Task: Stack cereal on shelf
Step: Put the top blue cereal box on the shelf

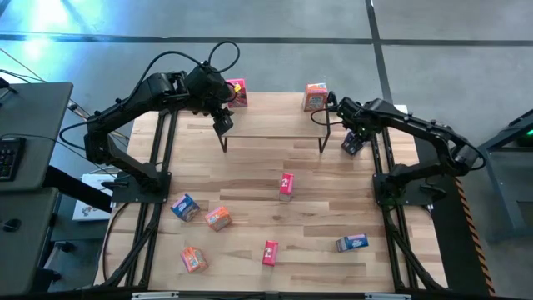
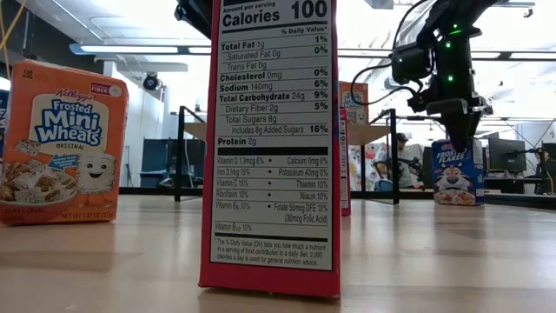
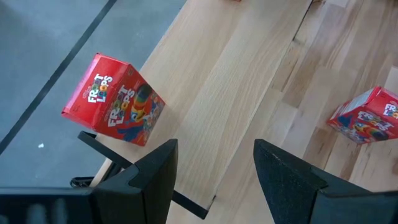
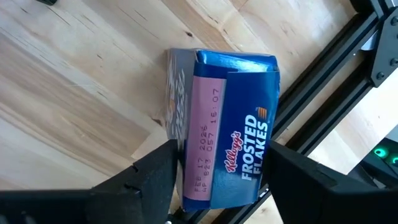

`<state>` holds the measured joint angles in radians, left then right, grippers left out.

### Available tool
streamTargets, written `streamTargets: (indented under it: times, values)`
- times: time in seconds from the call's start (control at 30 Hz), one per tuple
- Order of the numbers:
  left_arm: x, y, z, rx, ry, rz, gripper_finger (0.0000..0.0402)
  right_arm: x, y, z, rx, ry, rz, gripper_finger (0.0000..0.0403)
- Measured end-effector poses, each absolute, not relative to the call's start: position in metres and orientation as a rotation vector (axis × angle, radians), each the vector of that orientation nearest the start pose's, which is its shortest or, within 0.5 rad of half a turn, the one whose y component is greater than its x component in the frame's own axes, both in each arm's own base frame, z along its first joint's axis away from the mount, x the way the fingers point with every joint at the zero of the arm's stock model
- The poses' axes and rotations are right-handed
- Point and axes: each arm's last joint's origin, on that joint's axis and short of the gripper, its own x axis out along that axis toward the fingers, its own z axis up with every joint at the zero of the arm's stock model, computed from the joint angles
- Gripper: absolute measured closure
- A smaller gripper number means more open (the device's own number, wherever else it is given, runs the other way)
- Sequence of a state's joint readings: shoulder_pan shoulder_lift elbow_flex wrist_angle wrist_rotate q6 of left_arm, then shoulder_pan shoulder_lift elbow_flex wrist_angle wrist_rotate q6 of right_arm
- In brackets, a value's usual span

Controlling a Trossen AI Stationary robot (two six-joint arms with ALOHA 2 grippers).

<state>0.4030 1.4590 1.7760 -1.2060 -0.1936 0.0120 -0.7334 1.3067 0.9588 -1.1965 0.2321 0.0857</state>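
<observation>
The shelf stands at the table's far middle. A red Froot Loops box stands on its far left corner, and an orange box on its far right corner. My left gripper hovers open over the shelf's left end, beside the red box. My right gripper is open, pointing down just above a blue Frosted Flakes box. This box stands upright on the table right of the shelf. The fingers stand either side of its top.
Loose boxes sit on the tabletop: a red one mid-table, blue and two orange at near left, red near the front, blue at near right. Black arm frames line both table sides.
</observation>
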Motion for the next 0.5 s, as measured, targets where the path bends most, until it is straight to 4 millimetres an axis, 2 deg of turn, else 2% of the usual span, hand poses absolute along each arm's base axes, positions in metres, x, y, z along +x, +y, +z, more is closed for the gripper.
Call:
streamTargets:
  times: [0.23, 0.5]
  values:
    - [0.2418, 0.1092, 0.4246, -0.083, 0.900, 0.551, 0.0199, 0.1473, -0.1417, 0.2353, 0.456, 1.519, -0.825, 0.0238]
    - [0.2418, 0.1091, 0.4246, -0.087, 0.898, 0.553, 0.0199, 0.1454, -0.1395, 0.2360, 0.457, 1.542, -0.807, 0.0253]
